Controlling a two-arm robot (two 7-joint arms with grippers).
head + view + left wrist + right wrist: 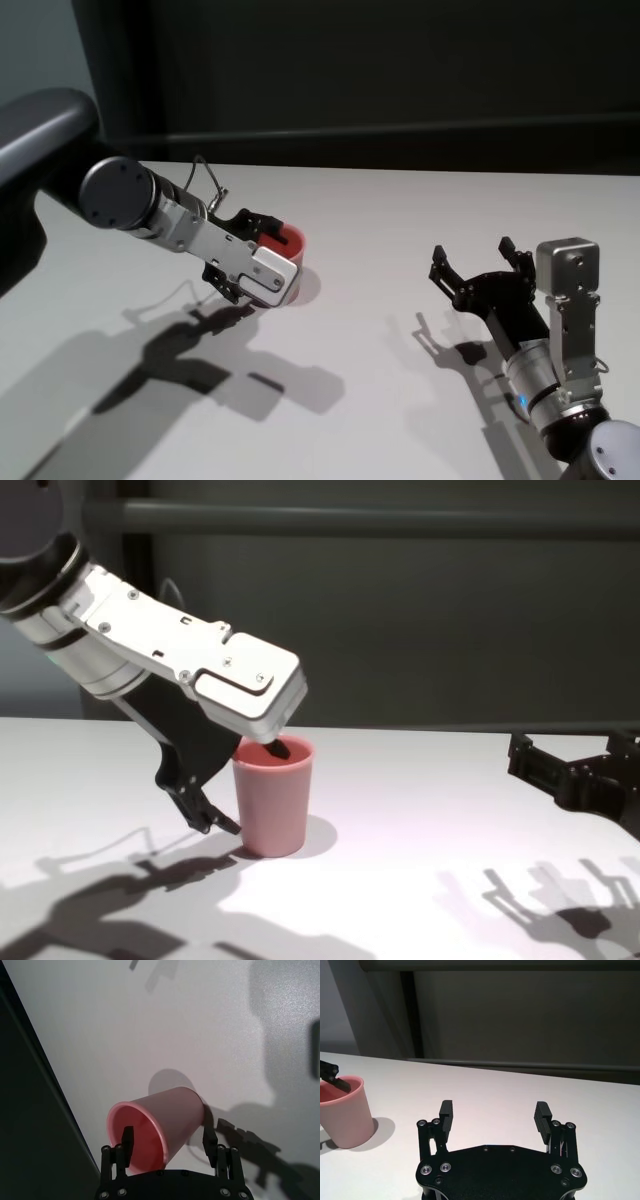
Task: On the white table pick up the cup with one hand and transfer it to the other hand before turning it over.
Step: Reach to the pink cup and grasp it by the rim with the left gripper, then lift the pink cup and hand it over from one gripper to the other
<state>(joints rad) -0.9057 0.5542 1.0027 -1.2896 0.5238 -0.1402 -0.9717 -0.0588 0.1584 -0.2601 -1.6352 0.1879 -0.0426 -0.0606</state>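
Observation:
The pink cup (296, 262) stands upright on the white table (400, 210), left of centre. My left gripper (250, 260) reaches down over its rim from the left. It is open and straddles the cup's wall. In the left wrist view one finger (127, 1144) is inside the cup (170, 1115) and the other finger (209, 1139) is outside, beside its wall. The chest view shows the same: a fingertip dips into the cup (272, 805). My right gripper (473, 252) hovers open and empty over the table's right side, well clear of the cup (345, 1115).
Bare white tabletop lies between the cup and the right gripper (493, 1110). A dark wall runs along the table's far edge (400, 168). The arms throw shadows across the near part of the table.

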